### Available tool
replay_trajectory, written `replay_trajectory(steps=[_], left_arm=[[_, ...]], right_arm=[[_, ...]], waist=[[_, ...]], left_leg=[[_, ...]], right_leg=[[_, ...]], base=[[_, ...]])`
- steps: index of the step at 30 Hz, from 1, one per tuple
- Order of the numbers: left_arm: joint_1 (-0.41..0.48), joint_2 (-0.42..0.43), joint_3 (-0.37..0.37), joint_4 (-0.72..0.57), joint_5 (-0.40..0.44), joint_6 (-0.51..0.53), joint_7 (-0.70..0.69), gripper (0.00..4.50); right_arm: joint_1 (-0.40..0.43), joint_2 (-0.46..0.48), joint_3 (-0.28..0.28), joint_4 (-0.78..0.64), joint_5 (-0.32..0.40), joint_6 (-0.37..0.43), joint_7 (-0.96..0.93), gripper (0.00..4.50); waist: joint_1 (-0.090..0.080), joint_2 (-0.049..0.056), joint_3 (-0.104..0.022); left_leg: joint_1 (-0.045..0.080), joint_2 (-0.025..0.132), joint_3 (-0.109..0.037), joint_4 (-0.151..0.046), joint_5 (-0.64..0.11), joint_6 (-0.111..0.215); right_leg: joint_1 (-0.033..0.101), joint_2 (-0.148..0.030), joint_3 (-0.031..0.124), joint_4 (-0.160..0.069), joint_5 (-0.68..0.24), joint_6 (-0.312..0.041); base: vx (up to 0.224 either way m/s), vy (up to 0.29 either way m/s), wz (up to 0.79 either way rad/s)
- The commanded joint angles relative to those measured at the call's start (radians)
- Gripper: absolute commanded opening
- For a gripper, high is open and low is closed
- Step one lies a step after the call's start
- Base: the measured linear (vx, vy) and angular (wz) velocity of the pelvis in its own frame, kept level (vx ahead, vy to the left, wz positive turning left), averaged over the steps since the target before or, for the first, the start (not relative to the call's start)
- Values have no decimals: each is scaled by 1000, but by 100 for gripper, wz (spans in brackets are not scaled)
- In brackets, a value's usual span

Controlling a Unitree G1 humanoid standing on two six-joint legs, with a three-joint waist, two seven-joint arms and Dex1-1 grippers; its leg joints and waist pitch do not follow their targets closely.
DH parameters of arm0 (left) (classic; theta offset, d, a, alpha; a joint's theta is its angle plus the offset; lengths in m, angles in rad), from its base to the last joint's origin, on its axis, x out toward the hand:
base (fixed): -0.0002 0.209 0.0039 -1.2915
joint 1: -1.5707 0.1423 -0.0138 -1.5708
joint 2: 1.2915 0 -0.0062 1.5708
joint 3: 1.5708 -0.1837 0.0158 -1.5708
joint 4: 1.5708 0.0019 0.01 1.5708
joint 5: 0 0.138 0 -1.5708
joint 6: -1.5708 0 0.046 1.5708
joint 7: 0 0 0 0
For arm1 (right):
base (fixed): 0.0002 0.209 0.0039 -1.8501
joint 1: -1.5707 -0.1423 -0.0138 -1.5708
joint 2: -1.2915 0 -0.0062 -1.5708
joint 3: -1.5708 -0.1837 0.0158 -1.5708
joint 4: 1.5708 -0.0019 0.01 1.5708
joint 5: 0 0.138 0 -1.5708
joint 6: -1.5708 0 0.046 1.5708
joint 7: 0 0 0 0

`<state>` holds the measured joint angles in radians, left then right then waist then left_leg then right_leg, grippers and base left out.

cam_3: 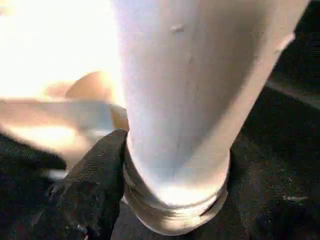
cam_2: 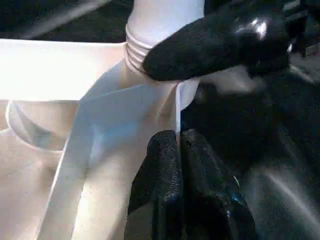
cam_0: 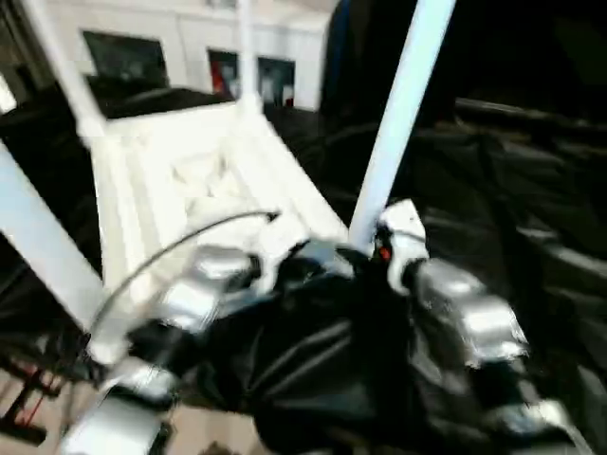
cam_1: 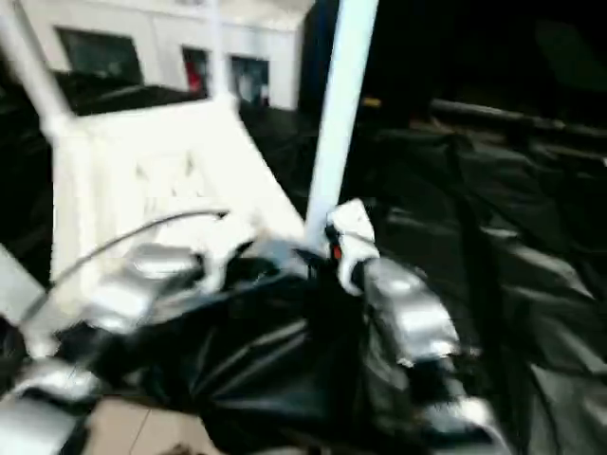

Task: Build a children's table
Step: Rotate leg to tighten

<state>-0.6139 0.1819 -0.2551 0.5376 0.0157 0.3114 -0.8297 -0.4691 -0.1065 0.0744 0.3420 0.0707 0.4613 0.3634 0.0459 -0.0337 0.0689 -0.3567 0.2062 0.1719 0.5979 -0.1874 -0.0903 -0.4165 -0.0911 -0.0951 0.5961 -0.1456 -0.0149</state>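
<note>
- At the near right corner of the upturned table top (cam_0: 204, 180), a white leg (cam_0: 398, 114) stands tilted over its corner socket (cam_2: 150, 87), threaded end down.
- Top lies underside up on black sheeting (cam_0: 512, 218); other legs (cam_0: 43, 237) already stick up from other corners.
- Left gripper (cam_2: 180, 150): jaws closed tight on a thin rib edge just beside the socket, likely to keep the top from shifting during leg fitting.
- Right gripper (cam_0: 394, 242) sits at the leg's base; one black finger (cam_2: 215, 42) wraps just above the thread. Jaws around the tube, but can't tell if clamped or loose.
- Thread ridges visible above the socket, so the leg looks not fully seated; judged step: screwing it in.
- White cabinets (cam_0: 190, 47) stand far behind.
</note>
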Motion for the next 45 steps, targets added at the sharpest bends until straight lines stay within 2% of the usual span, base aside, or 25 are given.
replay_trajectory(steps=[1, 2, 3, 6, 9, 10, 13, 14, 16, 19, 20, 21, 26, 27, 29, 32, 35, 36, 38, 40, 41, 43, 44, 45], left_arm=[[-49, -80, -14, -19, -28, -23, 34, 0], [-53, -89, -17, -14, -21, -29, 38, 0], [-54, -96, -20, -11, -15, -35, 38, 0], [-54, -103, -22, -5, -14, -38, 29, 0], [-41, -82, -29, -16, -13, -38, 10, 0], [-34, -72, -31, -22, -13, -37, -2, 0], [-12, -35, -41, -47, -13, -44, -55, 0], [-6, -26, -42, -53, -11, -43, -67, 0], [21, 29, -59, -86, -16, -55, -152, 0], [40, 73, -71, -116, -28, -56, -224, 0], [52, 99, -81, -137, -38, -55, -271, 0], [68, 134, -96, -166, -51, -64, -339, 0], [90, 188, -116, -213, -67, -62, -427, 0], [91, 194, -118, -216, -69, -59, -434, 0], [92, 202, -119, -219, -70, -54, -443, 0], [94, 210, -117, -228, -77, -46, -454, 0], [95, 211, -114, -232, -79, -41, -460, 0], [96, 210, -113, -234, -80, -37, -462, 0], [96, 209, -113, -234, -81, -35, -461, 0], [95, 193, -108, -228, -86, -28, -436, 0], [91, 181, -103, -221, -84, -26, -415, 0], [83, 166, -96, -208, -79, -23, -387, 0], [60, 133, -83, -173, -63, -16, -317, 0], [41, 109, -75, -144, -48, -15, -267, 0]], right_arm=[[-16, 70, 54, 45, 7, -6, -26, 326], [-20, 81, 60, 50, 5, -13, -26, 340], [-22, 90, 68, 50, 7, -18, -13, 342], [-22, 97, 61, 42, 13, -18, 13, 375], [-19, 69, 53, 24, 27, -17, 50, 396], [-16, 52, 56, 14, 30, -17, 77, 421], [-5, -16, 81, -24, 29, -21, 169, 441], [-2, -32, 87, -33, 30, -18, 195, 441], [19, -127, 123, -90, 27, -29, 321, 446], [29, -189, 136, -125, 35, -25, 411, 446], [33, -215, 142, -138, 36, -31, 447, 446], [36, -249, 149, -152, 38, -36, 492, 446], [38, -295, 159, -170, 60, -44, 562, 446], [39, -302, 161, -174, 65, -43, 576, 419], [40, -311, 164, -179, 68, -39, 596, 419], [40, -311, 159, -189, 82, -24, 618, 383], [45, -310, 163, -195, 89, -21, 626, 364], [48, -304, 164, -196, 94, -20, 623, 340], [50, -299, 163, -196, 98, -17, 621, 333], [60, -262, 157, -187, 98, -15, 582, 325], [61, -241, 150, -175, 90, -19, 544, 299], [56, -216, 139, -157, 81, -14, 497, 290], [43, -162, 115, -110, 57, -9, 384, 286], [33, -125, 96, -78, 48, 2, 313, 274]], waist=[[6, 1, -74], [3, 2, -73], [3, -1, -74], [4, 0, -77], [5, -2, -76], [5, -1, -75], [7, -3, -75], [9, -3, -78], [11, -7, -79], [14, -4, -78], [19, -7, -79], [19, -5, -75], [25, -5, -75], [29, -7, -75], [33, -7, -75], [38, -10, -76], [38, -9, -77], [39, -9, -78], [38, -9, -79], [37, -8, -78], [38, -7, -78], [36, -8, -77], [34, -8, -75], [30, -8, -69]], left_leg=[[0, 9, -5, -73, -217, -2], [-2, 12, -5, -74, -209, 2], [-3, 13, -3, -74, -204, 8], [-5, 14, -2, -73, -183, 22], [-4, 15, -1, -73, -190, 31], [-3, 15, -1, -74, -193, 31], [-2, 15, 0, -73, -207, 34], [-3, 16, -2, -72, -199, 37], [-2, 21, -2, -72, -184, 44], [-1, 21, 2, -71, -177, 53], [-1, 22, 1, -71, -178, 51], [0, 24, 2, -73, -183, 52], [8, 26, 4, -73, -203, 41], [6, 25, 4, -73, -198, 40], [5, 24, 4, -73, -201, 37], [3, 23, 3, -73, -192, 32], [2, 24, 2, -73, -181, 31], [2, 24, 2, -73, -171, 32], [1, 24, 2, -72, -164, 33], [0, 23, 3, -72, -162, 35], [0, 23, 3, -72, -164, 31], [2, 21, 3, -73, -178, 20], [0, 20, 1, -75, -191, 15], [5, 18, 3, -75, -224, 7]], right_leg=[[55, -53, 43, -91, -463, -94], [55, -50, 44, -86, -422, -105], [56, -49, 45, -84, -390, -114], [60, -49, 47, -73, -322, -140], [61, -50, 47, -72, -316, -154], [61, -51, 48, -74, -323, -153], [61, -52, 47, -79, -357, -144], [65, -53, 47, -76, -350, -141], [66, -52, 48, -72, -325, -146], [60, -52, 51, -68, -296, -167], [63, -54, 50, -66, -301, -170], [60, -53, 51, -67, -306, -171], [54, -53, 53, -68, -328, -179], [56, -53, 54, -67, -333, -174], [56, -54, 53, -68, -348, -166], [57, -55, 53, -68, -357, -156], [58, -55, 53, -66, -344, -155], [59, -55, 53, -64, -327, -158], [59, -54, 53, -62, -314, -163], [59, -53, 53, -62, -308, -167], [58, -55, 53, -63, -316, -164], [57, -54, 51, -67, -344, -159], [58, -54, 50, -71, -378, -146], [50, -53, 48, -83, -441, -129]], base=[[0, 0, 0], [0, 0, 0], [0, 0, 0], [0, 0, 0], [0, 0, 0], [0, 0, 0], [0, 0, 0], [0, 0, 0], [0, 0, 0], [0, 0, 0], [0, 0, 0], [0, 0, 0], [0, 0, 0], [0, 0, 0], [0, 0, 0], [0, 0, 0], [0, 0, 0], [0, 0, 0], [0, 0, 0], [0, 0, 0], [0, 0, 0], [0, 0, 0], [0, 0, 0], [0, 0, 0]])
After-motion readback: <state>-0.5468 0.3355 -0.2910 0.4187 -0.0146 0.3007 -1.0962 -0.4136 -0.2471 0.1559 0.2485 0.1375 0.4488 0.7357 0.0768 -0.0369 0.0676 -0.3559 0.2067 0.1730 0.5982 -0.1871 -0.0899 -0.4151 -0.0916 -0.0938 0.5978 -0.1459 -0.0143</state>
